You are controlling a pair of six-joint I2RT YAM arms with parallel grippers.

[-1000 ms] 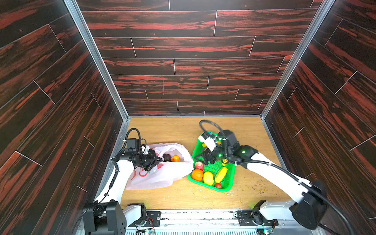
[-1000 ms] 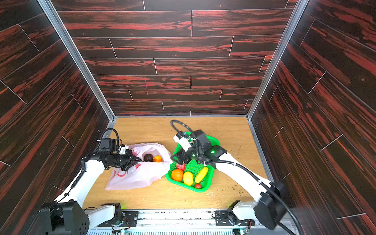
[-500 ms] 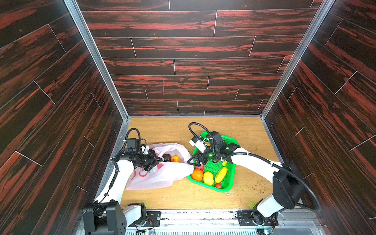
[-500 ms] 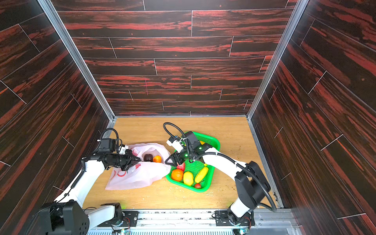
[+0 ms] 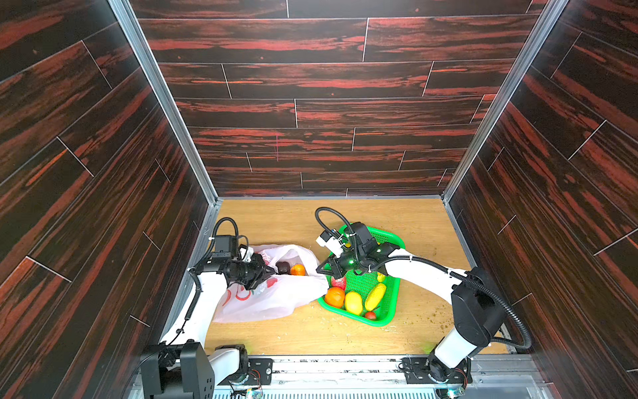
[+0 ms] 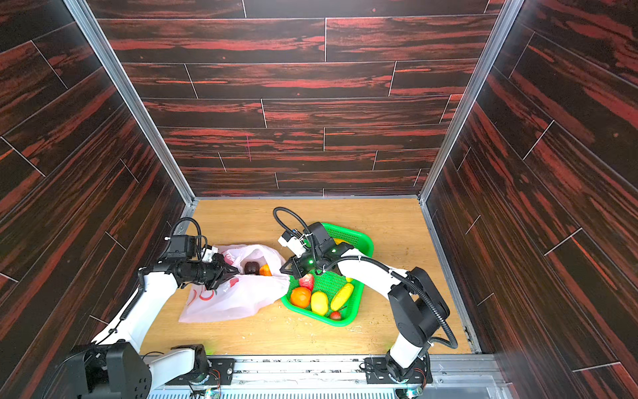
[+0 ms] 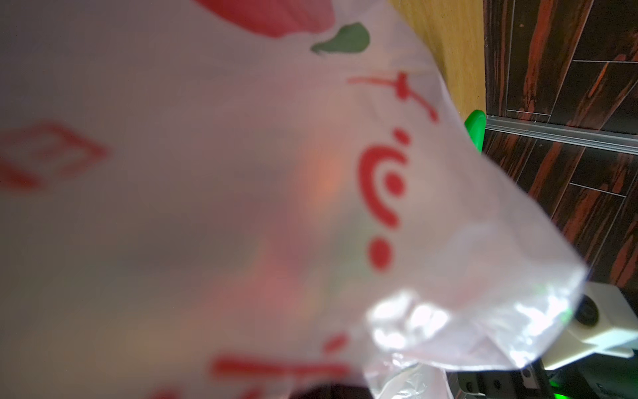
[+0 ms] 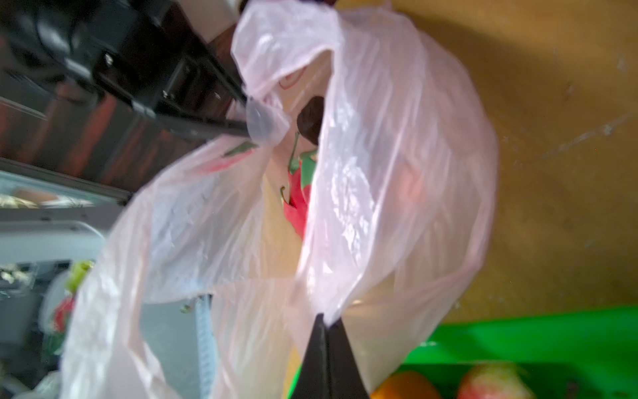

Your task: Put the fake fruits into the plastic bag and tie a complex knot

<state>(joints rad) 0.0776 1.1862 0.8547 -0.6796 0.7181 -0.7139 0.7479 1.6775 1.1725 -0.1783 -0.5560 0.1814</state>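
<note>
Our left pincer [image 5: 268, 272] reaches sideways, clamped on the bag [image 5: 272, 304]. Facing it, our right pincer [image 8: 325, 328] pinches the bag's edge.

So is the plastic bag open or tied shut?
Open. The left gripper and right gripper pinch opposite sides of the plastic bag at its mouth, and a dark fruit and an orange show inside; nothing is tied.

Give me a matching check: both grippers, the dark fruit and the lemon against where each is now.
Things: A left gripper; B right gripper; C dark fruit; D lemon.
Places: 1 in the green basket; 2 inside the plastic bag; 3 shut on bag rim by the basket; 4 shut on bag rim far from basket.
Pairs: A-4, B-3, C-2, D-1.
</note>
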